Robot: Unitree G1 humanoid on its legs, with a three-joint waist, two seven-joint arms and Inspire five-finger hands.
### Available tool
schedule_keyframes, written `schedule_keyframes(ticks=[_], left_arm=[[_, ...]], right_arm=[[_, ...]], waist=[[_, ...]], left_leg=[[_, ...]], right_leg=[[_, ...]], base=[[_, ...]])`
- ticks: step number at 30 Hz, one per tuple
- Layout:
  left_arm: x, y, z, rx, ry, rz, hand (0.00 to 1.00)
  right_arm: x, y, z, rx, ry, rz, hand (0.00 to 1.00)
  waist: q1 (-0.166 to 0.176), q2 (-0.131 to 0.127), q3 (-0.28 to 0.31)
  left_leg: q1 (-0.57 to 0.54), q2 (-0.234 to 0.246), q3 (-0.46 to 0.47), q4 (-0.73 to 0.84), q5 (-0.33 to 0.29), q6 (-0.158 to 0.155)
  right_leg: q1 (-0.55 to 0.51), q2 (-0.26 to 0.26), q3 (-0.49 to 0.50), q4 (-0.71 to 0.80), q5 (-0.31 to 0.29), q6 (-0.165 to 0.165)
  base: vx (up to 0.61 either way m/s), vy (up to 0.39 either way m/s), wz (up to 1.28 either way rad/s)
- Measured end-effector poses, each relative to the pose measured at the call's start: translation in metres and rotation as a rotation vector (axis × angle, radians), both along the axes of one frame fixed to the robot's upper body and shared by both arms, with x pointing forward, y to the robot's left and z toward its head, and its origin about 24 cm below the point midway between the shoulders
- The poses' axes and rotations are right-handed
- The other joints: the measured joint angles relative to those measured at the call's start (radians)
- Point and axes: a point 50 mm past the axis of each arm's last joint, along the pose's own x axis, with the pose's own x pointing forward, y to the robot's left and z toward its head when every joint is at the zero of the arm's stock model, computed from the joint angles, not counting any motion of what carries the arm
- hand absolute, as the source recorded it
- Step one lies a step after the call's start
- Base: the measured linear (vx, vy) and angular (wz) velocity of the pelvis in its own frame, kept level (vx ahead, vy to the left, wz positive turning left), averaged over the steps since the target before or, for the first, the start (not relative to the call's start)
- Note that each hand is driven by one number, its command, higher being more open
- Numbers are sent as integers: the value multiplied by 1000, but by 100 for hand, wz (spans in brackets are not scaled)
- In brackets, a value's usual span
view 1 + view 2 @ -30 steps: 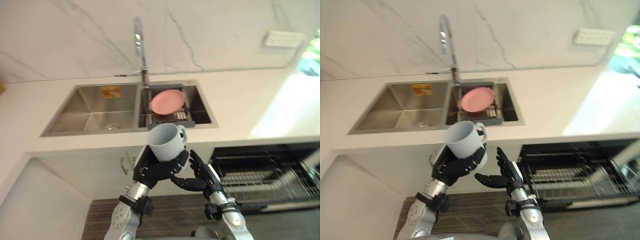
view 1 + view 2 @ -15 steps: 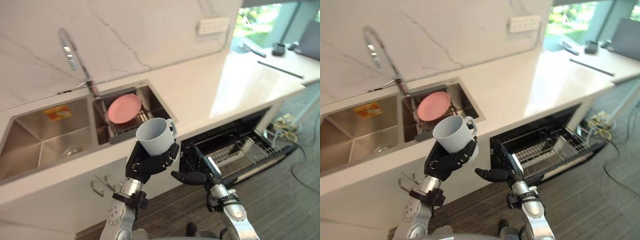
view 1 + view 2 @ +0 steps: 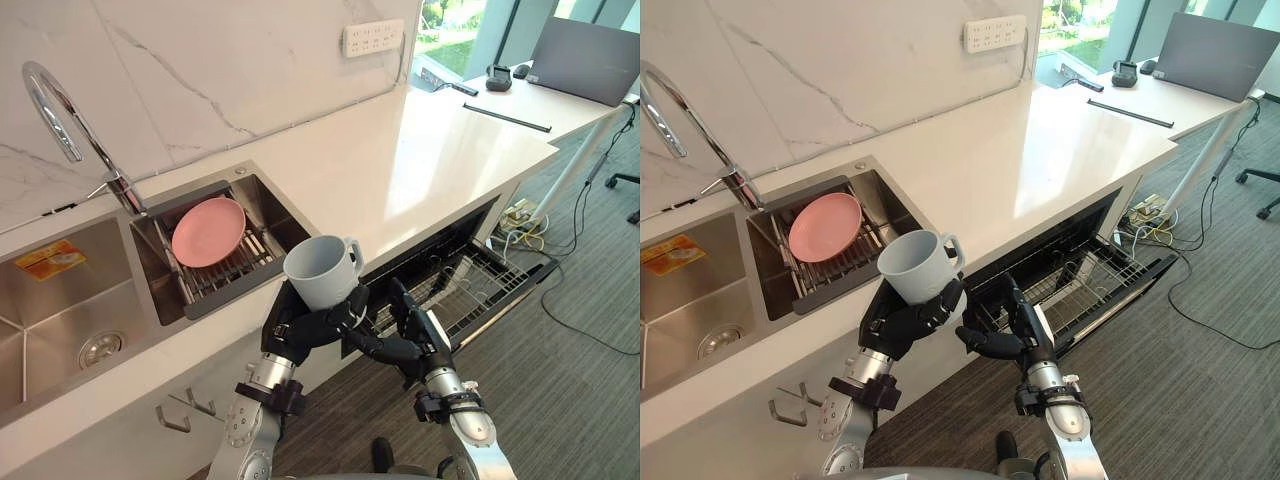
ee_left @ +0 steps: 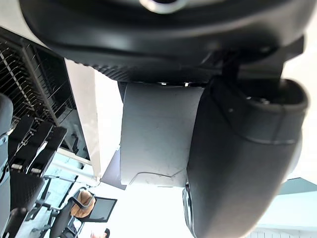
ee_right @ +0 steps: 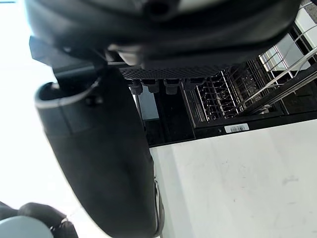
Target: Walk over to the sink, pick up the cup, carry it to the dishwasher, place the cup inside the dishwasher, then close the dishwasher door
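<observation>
White tabletop point(image 3: 400, 170) behind; left hand point(image 3: 312, 328) curled round the cup point(image 3: 322, 272) (upright); I'd carry it level to the dishwasher point(image 3: 470, 290), four o'clock.

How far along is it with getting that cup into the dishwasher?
Pickup done: the left hand grips the cup upright, away from the sink. Underway: the carry, right hand open alongside. Left: set it in the pulled-out dishwasher rack, then close up.
</observation>
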Motion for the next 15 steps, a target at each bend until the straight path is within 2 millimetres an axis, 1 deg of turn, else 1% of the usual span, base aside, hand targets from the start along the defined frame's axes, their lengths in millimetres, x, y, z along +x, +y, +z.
schedule_keyframes(ticks=[3,5,6,9,11,15], left_arm=[[3,1,3,25,-17,12,0],[6,2,5,39,-32,20,0],[6,2,6,39,-35,23,0],[8,7,15,35,-73,52,0],[10,13,24,62,-111,106,0],[15,22,28,109,-131,185,0]], right_arm=[[-1,-2,1,9,-3,-28,100],[-2,-5,6,15,-26,-52,100],[-2,-6,8,17,-36,-55,100],[-3,-9,18,52,-82,-78,100],[-5,-11,23,94,-115,-93,100],[-6,-10,32,172,-168,-82,100]], waist=[[3,-4,-4],[3,-8,-9],[2,-10,-10],[0,-19,-17],[2,-24,-21],[1,-26,-22]], left_leg=[[0,-1,1,5,1,2],[-2,-1,2,10,1,2],[-3,-1,3,11,1,2],[-8,-1,4,12,2,1],[-10,-1,6,12,2,1],[-10,-2,8,9,2,1]], right_leg=[[-2,0,2,-5,2,-2],[-3,0,3,-5,-6,-14],[-4,0,4,-5,-6,-14],[-10,0,5,-5,-7,-14],[-15,0,6,-5,-3,-19],[-17,0,10,-5,-3,-19]], base=[[-103,-15,-3],[-57,-11,-3],[-44,-7,-4],[-11,-2,-1],[0,0,0],[0,0,0]])
